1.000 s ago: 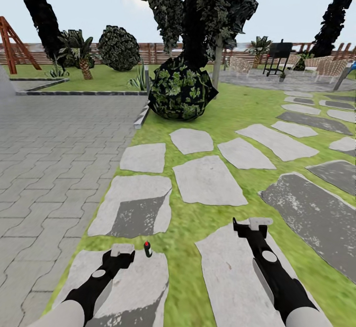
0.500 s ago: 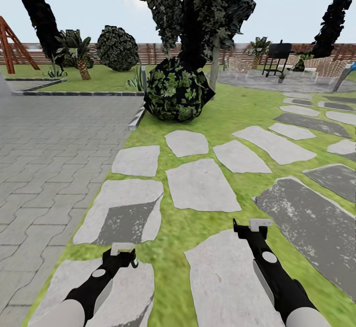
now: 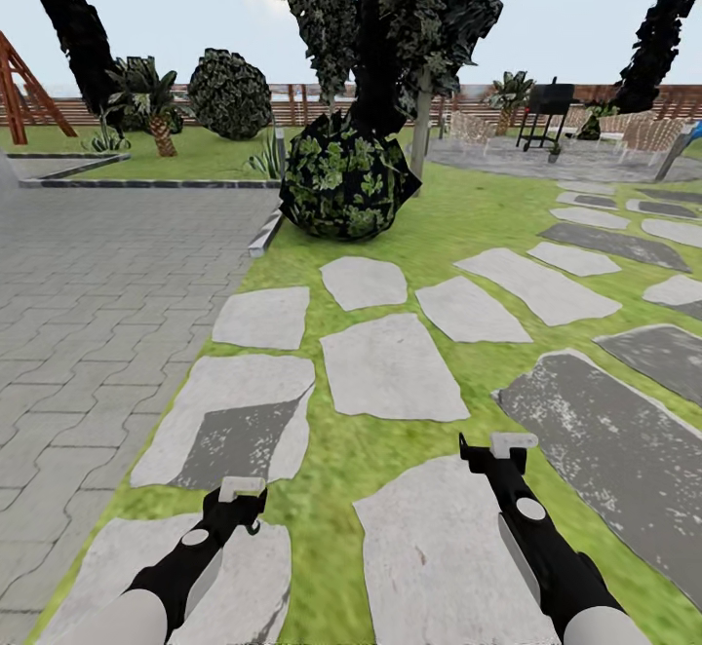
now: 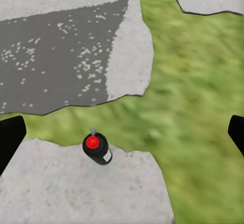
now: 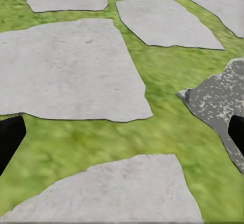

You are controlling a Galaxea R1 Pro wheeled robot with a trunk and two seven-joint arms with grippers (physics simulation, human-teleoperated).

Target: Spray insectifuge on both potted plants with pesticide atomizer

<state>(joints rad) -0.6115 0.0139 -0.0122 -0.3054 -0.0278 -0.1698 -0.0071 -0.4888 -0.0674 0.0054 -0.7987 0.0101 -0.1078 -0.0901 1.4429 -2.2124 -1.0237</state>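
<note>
The atomizer (image 4: 96,148) is seen nearly end-on in the left wrist view, so its long axis is upright and its red top points up at the camera. A dark round body with a white label on one side is shown. It stands on a pale stepping stone (image 4: 66,188), close to that stone's edge beside the grass (image 4: 193,122). The left hand (image 4: 122,135) is held above it with fingers (image 4: 10,140) spread wide, nothing between them. The right hand (image 5: 122,135) is likewise open, above grass and stones. In the head view, the left hand (image 3: 241,495) hides most of the atomizer. A round bush (image 3: 343,187) stands ahead.
</note>
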